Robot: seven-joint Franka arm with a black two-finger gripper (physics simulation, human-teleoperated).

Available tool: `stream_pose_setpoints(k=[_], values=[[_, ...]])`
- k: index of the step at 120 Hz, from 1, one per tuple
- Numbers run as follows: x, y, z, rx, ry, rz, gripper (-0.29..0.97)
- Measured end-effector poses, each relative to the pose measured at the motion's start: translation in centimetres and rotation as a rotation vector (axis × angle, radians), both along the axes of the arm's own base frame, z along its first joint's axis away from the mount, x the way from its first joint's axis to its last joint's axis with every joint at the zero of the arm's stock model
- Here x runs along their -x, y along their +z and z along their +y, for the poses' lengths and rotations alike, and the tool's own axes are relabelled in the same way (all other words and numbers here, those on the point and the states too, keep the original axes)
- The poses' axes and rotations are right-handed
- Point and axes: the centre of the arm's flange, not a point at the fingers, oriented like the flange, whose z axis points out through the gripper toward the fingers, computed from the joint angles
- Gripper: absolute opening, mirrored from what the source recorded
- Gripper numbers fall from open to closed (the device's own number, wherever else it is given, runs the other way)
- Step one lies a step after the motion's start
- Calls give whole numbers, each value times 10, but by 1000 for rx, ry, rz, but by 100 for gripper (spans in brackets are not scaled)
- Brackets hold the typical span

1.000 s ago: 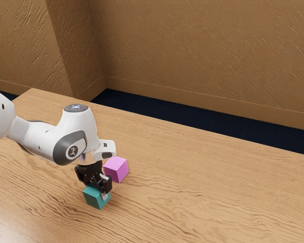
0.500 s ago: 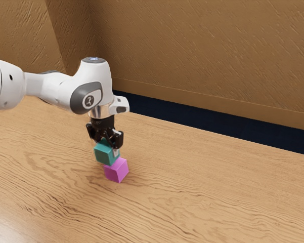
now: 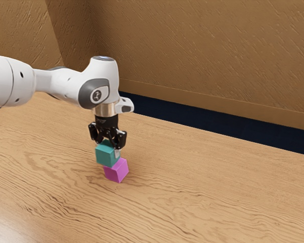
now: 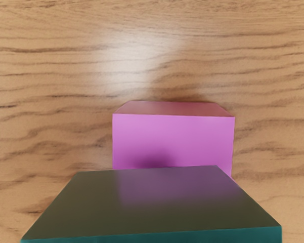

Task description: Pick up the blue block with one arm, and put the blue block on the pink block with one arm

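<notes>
A teal-blue block (image 3: 106, 154) hangs in my black gripper (image 3: 108, 146), which is shut on its upper part. The block sits just above a pink block (image 3: 116, 170) that rests on the wooden table, slightly toward the exterior view's left of the pink block's centre. I cannot tell whether the two blocks touch. In the wrist view the held teal-blue block (image 4: 152, 205) lies large right under my hand, and the pink block (image 4: 173, 136) shows just beyond it on the wood.
The wooden table (image 3: 217, 192) stretches wide around the blocks. Its far edge runs along a dark floor strip (image 3: 217, 121) below a brown textured wall (image 3: 207, 50). No other objects stand on the table.
I lifted the teal-blue block off the table and carried it up and over the pink block. In the last half second the hand shifted slightly toward the exterior view's right.
</notes>
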Motion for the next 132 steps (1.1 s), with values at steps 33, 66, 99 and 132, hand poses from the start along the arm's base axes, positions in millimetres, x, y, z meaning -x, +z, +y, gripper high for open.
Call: stream_pose_setpoints(k=[33,66,99,132], values=[[-8,0,-6,4,2,-30,36],[-9,-15,-6,7,8,-15,36],[-9,-18,-6,6,9,-13,36],[-11,-14,-6,11,5,-38,57]])
